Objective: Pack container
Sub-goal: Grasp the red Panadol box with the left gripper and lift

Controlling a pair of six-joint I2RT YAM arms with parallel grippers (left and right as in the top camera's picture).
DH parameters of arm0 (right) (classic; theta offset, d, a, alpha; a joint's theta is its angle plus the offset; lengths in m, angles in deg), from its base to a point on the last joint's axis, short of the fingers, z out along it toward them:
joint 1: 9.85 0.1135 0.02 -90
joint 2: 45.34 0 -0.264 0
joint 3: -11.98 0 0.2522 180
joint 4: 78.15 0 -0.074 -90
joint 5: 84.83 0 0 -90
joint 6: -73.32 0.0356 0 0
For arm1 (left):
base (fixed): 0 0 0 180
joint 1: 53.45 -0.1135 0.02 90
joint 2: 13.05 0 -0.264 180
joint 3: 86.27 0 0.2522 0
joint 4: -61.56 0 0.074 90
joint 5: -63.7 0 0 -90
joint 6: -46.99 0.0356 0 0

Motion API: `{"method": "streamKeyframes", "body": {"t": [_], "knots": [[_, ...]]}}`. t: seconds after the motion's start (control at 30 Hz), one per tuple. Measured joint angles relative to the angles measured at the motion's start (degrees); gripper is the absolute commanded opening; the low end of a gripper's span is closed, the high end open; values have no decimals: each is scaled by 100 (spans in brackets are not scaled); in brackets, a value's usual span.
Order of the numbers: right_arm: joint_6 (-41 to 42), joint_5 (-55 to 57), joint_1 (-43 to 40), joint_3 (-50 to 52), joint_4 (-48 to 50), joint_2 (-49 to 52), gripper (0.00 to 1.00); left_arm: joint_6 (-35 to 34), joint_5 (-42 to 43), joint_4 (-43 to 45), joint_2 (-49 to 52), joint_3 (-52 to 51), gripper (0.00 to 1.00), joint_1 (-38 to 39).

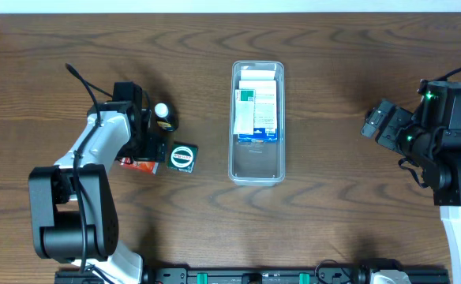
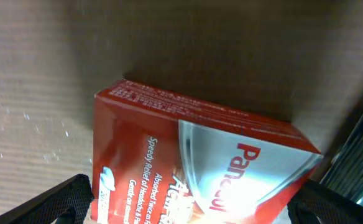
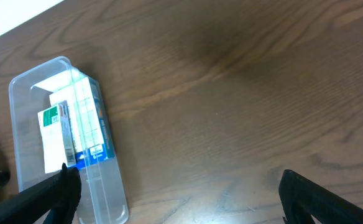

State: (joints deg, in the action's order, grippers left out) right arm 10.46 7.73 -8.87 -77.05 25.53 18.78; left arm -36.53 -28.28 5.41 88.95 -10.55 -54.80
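The clear plastic container lies lengthwise at the table's centre. White, green and blue boxes fill its far half; its near half is bare. It also shows in the right wrist view at the left. My left gripper is open, lowered over a red Panadol box lying on the table, one finger at each side. My right gripper is open and empty, above bare wood to the right of the container.
A small dark bottle with a white cap stands just beyond the left gripper. A dark box with a round green and white label sits right of the red box. The arm bases stand at the front corners.
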Motion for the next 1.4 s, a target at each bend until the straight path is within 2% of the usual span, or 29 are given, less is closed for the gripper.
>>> {"method": "streamKeyframes", "body": {"t": [0.37, 0.53, 0.77, 1.0, 1.17, 1.4], "knots": [[0, 0, 0, 0, 0, 0, 99, 0, 7, 46, 2, -118, 100, -173], [0, 0, 0, 0, 0, 0, 99, 0, 13, 46, 2, -118, 92, -308], [0, 0, 0, 0, 0, 0, 99, 13, 79, 20, 2, -118, 70, -315], [0, 0, 0, 0, 0, 0, 99, 68, 96, -173, 0, -118, 70, -315], [0, 0, 0, 0, 0, 0, 99, 66, 138, -691, -68, -94, 70, -315], [0, 0, 0, 0, 0, 0, 99, 42, 238, -1558, -905, 468, 71, -313]]}}
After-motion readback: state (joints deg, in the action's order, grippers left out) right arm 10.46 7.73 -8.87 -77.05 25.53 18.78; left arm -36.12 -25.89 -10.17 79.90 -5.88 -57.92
